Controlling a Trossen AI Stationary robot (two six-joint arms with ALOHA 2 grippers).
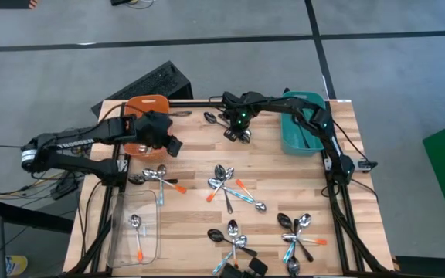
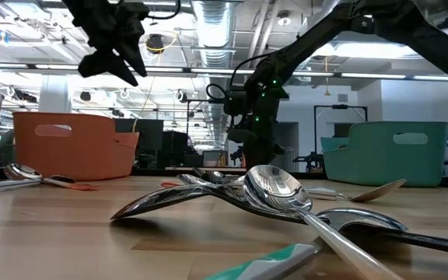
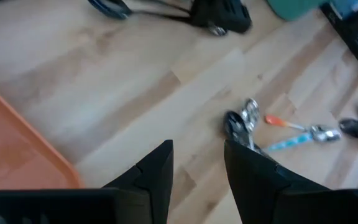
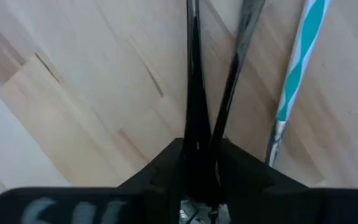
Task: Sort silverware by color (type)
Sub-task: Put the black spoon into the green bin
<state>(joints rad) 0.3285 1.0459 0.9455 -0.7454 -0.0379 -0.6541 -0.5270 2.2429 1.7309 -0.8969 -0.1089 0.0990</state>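
Two dark spoons [image 4: 213, 93] lie at the tabletop's [image 1: 269, 166] far middle, pinched at their handles by the right hand [image 1: 236, 134]. The left hand [image 1: 172, 147], fingers spread and empty, hovers just beside the orange bin [image 1: 147, 104].

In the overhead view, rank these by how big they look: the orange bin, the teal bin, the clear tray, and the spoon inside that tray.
1. Clear tray, largest.
2. Teal bin and orange bin: both partly covered by arms, too close to rank.
3. Spoon in the tray, smallest.
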